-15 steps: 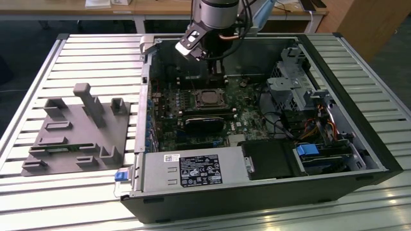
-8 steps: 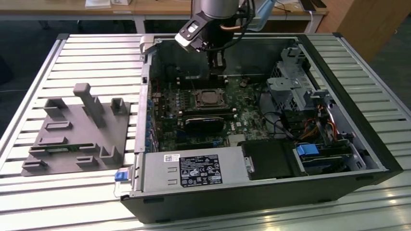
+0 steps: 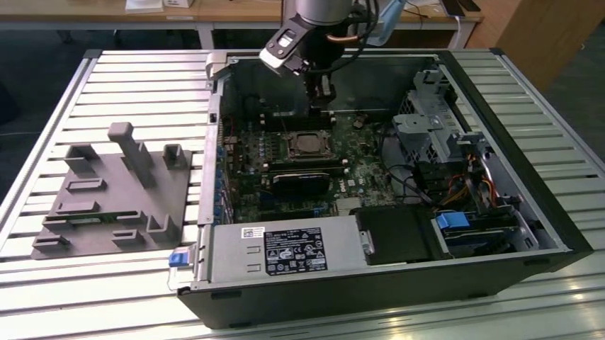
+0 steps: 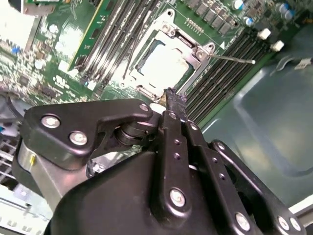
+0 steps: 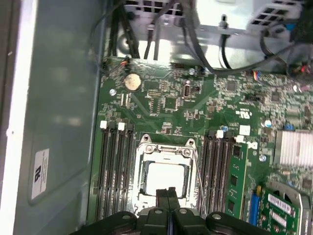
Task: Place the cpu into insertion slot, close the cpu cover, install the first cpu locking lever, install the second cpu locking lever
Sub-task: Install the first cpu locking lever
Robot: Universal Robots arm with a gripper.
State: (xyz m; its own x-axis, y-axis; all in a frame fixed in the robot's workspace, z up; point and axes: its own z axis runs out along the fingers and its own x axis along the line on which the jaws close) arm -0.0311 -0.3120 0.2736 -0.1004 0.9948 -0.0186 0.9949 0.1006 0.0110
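Exterior view: you see the gripper (image 3: 321, 110) hanging inside the open computer case (image 3: 515, 142), over the green circuit board (image 3: 355, 152) and near the insertion slot (image 3: 287, 149).
Grip: in both wrist views you find the fingers (image 5: 163, 197) pressed flat together, tip to tip, holding nothing.
Chip: the cpu (image 5: 165, 177) lies flat in the insertion slot, its dull silvery top facing up. In the first wrist view the fingertips sit just over one edge of it, and you cannot tell whether they touch it.
Plate: the cpu cover (image 5: 166, 147) lies down around the cpu, and its cut-out centre leaves the metal top bare.
Latch: one thin wire locking lever (image 5: 197, 181) runs along one side of the cpu cover in the first wrist view. In the second wrist view its free end (image 4: 232, 59) sticks out over the memory slots (image 4: 220, 81), so it looks unlatched, though these angles may not let you confirm that.
Neighbours: long dark memory slots flank the insertion slot on both sides.
Outside: the computer case lies on its side on a slatted metal table (image 3: 142, 85). A grey moulded fixture (image 3: 113, 191) rests just beside it, on the exterior view's left. A grey power box (image 3: 283, 251) with a label sits at the near edge of the case.
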